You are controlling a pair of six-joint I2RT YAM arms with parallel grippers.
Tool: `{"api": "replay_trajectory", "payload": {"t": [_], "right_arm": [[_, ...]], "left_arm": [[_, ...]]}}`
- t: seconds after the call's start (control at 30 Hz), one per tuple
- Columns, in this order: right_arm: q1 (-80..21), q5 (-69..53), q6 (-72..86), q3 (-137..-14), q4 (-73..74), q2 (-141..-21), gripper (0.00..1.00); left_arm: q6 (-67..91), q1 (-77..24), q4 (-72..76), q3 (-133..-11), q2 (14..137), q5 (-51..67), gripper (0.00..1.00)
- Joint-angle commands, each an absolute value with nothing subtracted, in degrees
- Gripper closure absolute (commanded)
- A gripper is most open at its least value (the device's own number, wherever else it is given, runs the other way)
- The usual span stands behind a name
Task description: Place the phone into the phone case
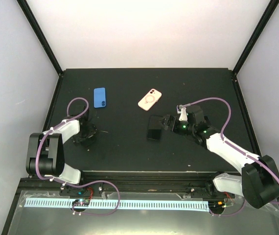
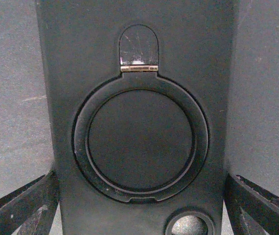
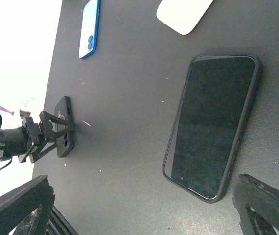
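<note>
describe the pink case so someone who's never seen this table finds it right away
On the black table, look at the far middle, just beyond the black phone by the right gripper. The phone case lies there back up: the only pale pink thing, with a white ring, unlike the blue phone to its left.

The left arm [image 1: 63,131] and right arm [image 1: 230,149] have white links, black joints and looping purple cables [image 1: 76,102]. The right gripper [image 1: 166,122] is black, with green lights [image 1: 184,129] just behind it.
</note>
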State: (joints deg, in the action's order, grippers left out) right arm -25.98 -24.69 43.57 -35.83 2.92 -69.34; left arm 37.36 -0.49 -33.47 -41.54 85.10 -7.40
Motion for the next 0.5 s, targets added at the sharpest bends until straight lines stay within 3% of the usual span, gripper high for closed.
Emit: {"api": "replay_trajectory", "payload": {"t": [0.0,0.3,0.47], "right_arm": [[-25.7,-24.1,43.1,-35.0,2.7,-67.9,0.00],[-25.7,-25.1,44.4,-35.1,2.5,-67.3,0.00],[-25.8,-26.6,45.7,-34.9,1.7,-67.0,0.01]], "left_arm": [[39.2,0.2,-33.1,-40.2,86.0,-6.8,0.07],[36.8,0.2,-30.8,-38.8,82.6,-0.7,0.26],[35.5,0.2,-29.8,-37.9,79.1,5.2,0.32]]}}
